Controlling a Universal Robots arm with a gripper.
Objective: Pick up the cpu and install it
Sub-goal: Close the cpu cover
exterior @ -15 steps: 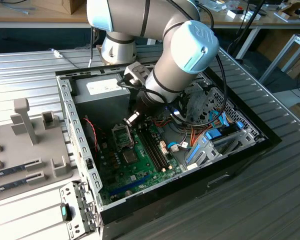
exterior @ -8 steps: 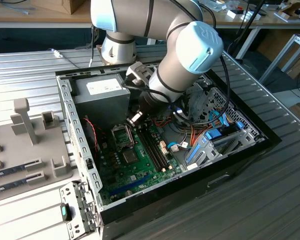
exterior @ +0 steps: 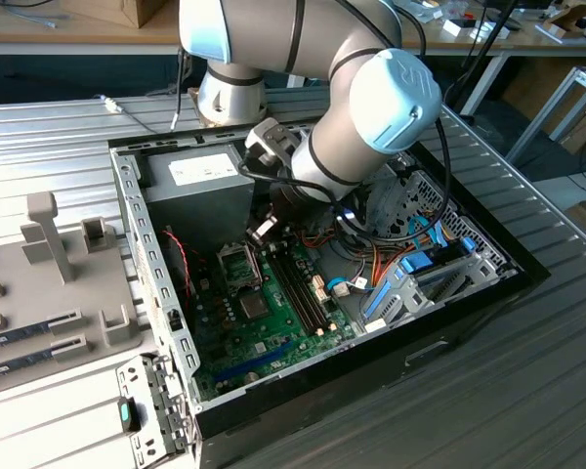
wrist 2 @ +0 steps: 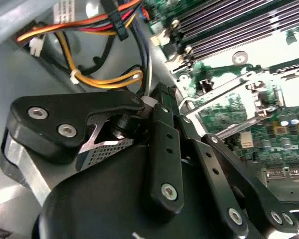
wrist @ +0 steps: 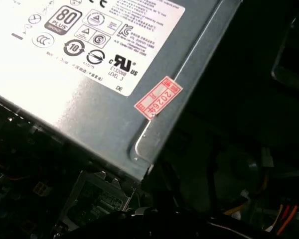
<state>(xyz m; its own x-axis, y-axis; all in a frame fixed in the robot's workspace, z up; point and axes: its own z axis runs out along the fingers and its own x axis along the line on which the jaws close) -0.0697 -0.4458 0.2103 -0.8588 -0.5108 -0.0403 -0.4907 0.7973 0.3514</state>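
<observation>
Inside the open computer case (exterior: 137,225), which stands on the grey ribbed table (exterior: 527,381), the claw (exterior: 265,231) hangs low over the green main board (exterior: 273,327). In the exterior view the grey power box (exterior: 200,181) is at 10 o'clock from the claw, and the hinged metal socket frame (exterior: 236,262) is near it at 7 o'clock. The long memory slots (exterior: 298,288) run at 5 o'clock. The claw is together, but I cannot tell if it is clamped on something: in the second wrist view its black links (wrist 2: 162,149) hide the place where the tips meet. I also cannot find the cpu with certainty. A small greyish square (exterior: 252,305) lies on the board at 6 o'clock from the frame, and it may be the chip or only the bare socket. The step in hand is, I judge, the work at the socket. To do it well, the chip should be kept flat and level and its corners matched to the socket. It should be lowered straight with almost no force, because a tilted or pushed chip can bend the contacts. The thin lever (wrist 2: 239,124) and the orange and yellow cables (wrist 2: 104,79) are close to the claw, so any sideways motion should be small and slow.
</observation>
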